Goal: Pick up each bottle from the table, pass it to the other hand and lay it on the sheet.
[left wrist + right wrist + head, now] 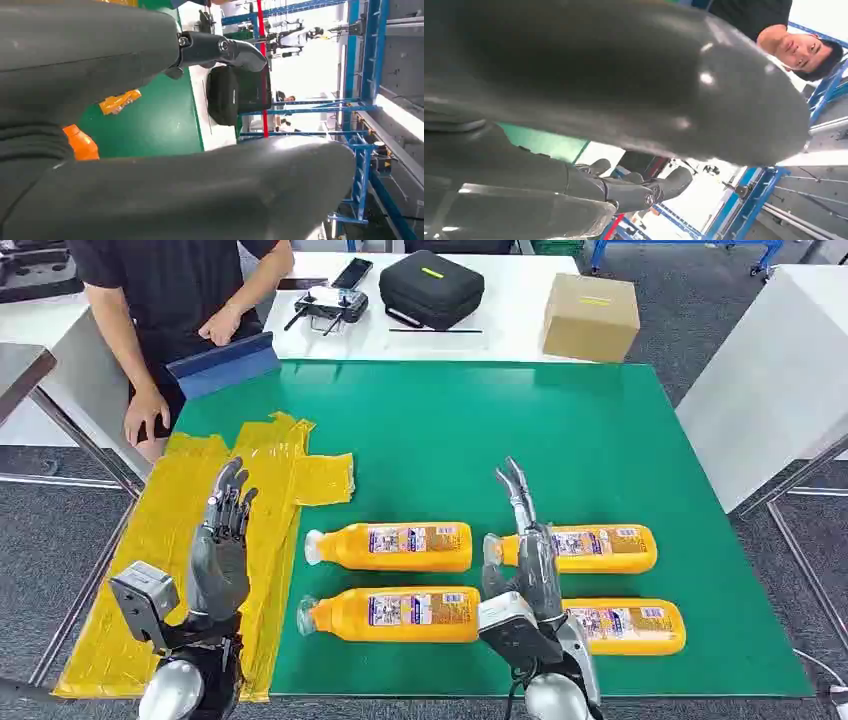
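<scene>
four bottles [392,546] on table, both robot hands empty

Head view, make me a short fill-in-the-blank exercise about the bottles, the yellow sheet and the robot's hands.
1. The number of orange bottles lying on the green mat is ____.
2. The yellow sheet lies under the robot's ____ hand.
3. The number of bottles already lying on the sheet is ____.
4. The right hand, fingers apart, holds ____.

Missing words: four; left; zero; nothing
</scene>
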